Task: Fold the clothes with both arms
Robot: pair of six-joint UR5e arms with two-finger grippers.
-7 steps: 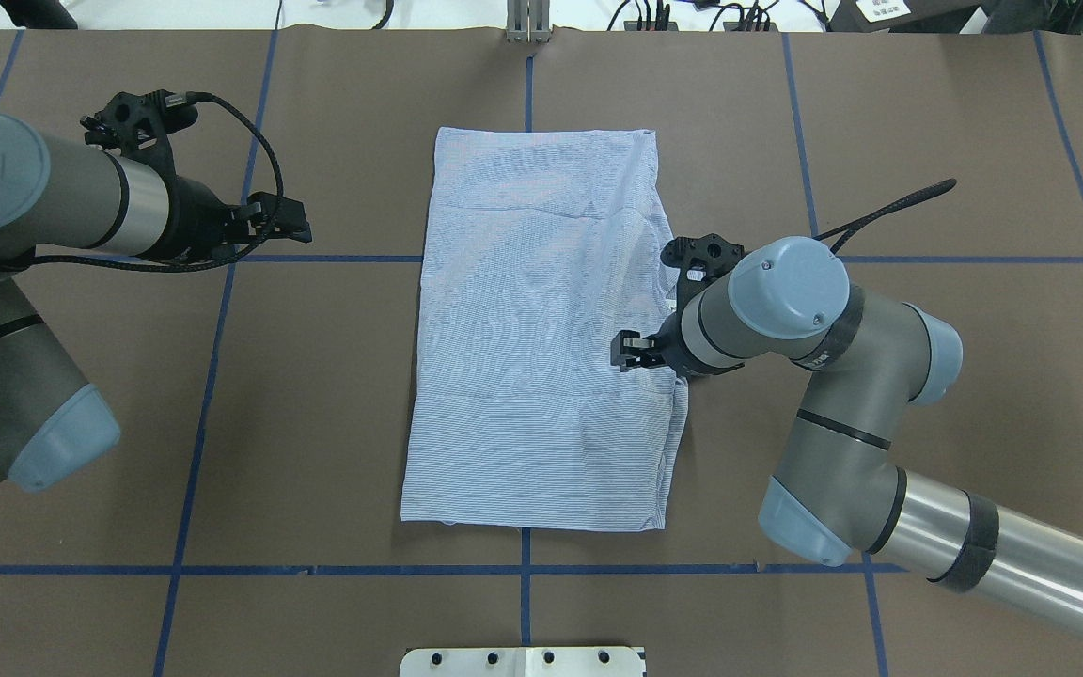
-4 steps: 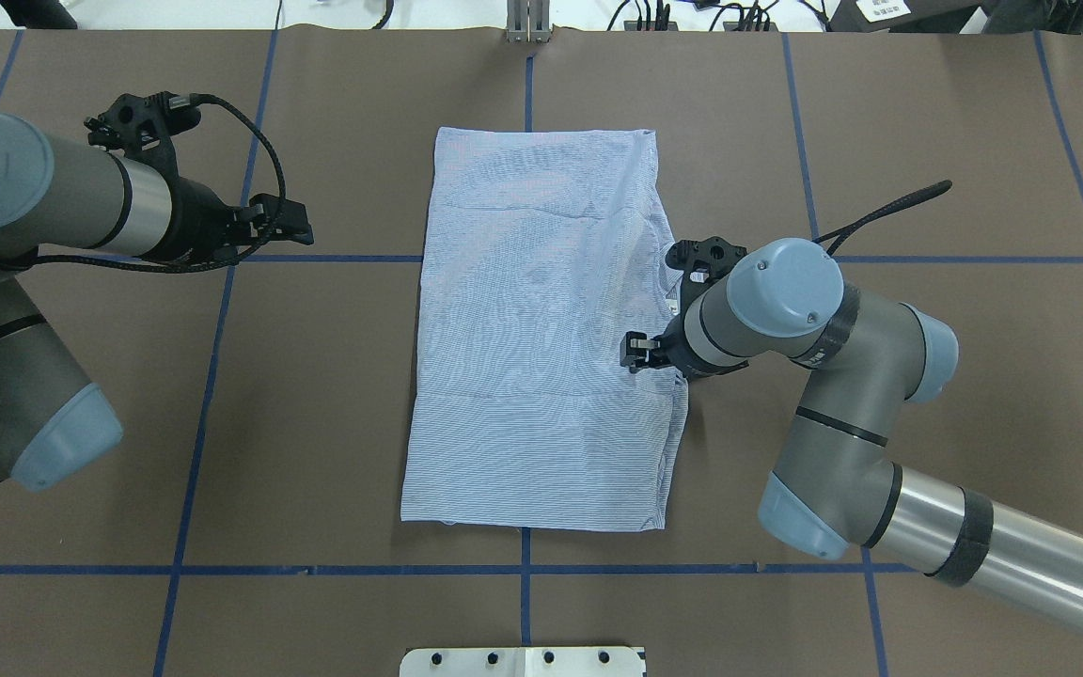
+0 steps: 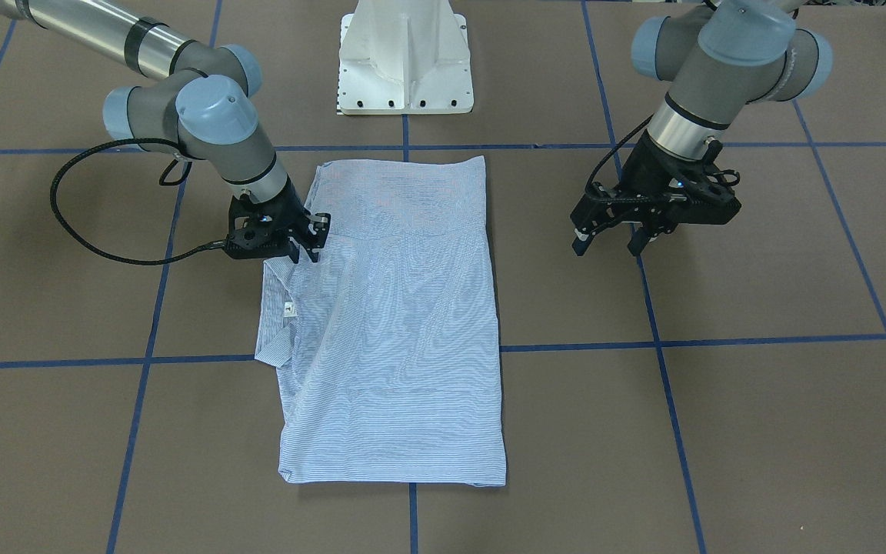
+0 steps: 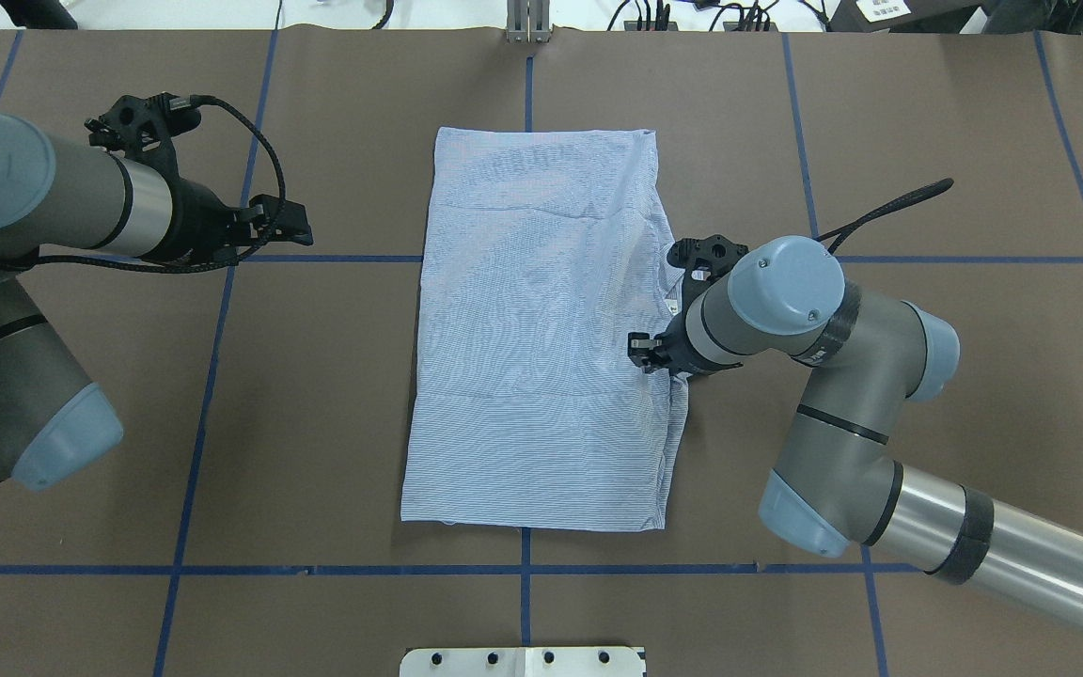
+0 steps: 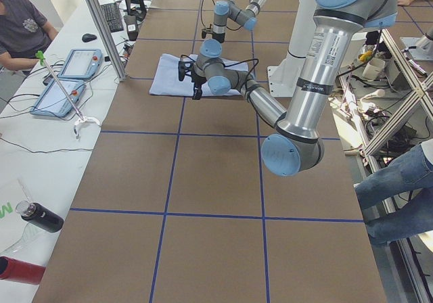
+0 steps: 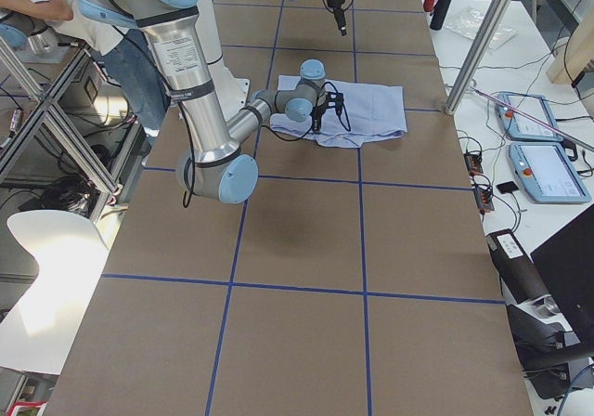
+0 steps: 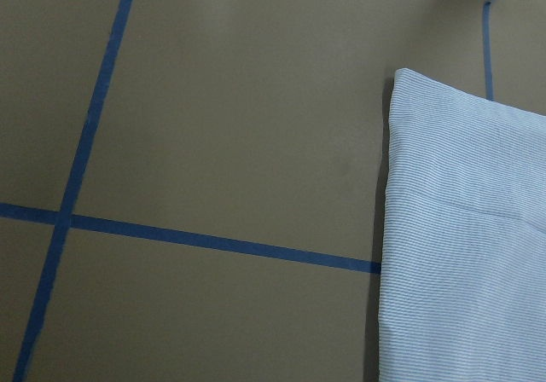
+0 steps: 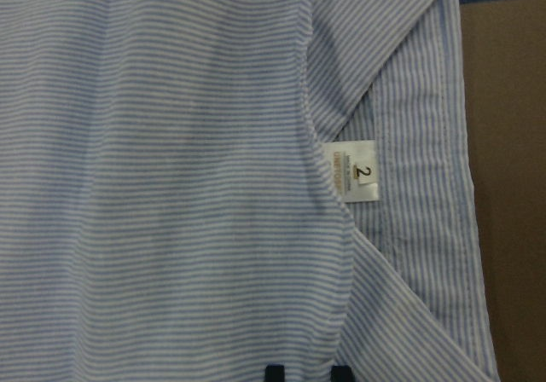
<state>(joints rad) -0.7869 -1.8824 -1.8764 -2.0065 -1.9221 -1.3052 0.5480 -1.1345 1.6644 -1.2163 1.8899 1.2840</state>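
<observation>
Item, yours to check: shirt (image 4: 541,329), folded oblong, centre of overhead view on worktop (image 4: 316,423). Right claw (image 4: 638,351) at collar (image 8: 418,228) edge, slightly parted, empty, probably positioned to pinch. Left claw (image 3: 608,245), spread wide, upper left, off the cloth.

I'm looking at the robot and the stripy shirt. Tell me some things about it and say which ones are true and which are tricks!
1. The shirt lies flat on the brown table. True.
2. The left tool is holding the shirt. False: it hangs open over bare table, apart from the shirt.
3. The right tool is over the shirt's edge, near the collar. True.
4. The little white label shows a 7. False: it shows a 2.
5. The shirt is plain red. False: it has fine blue and white stripes.
</observation>
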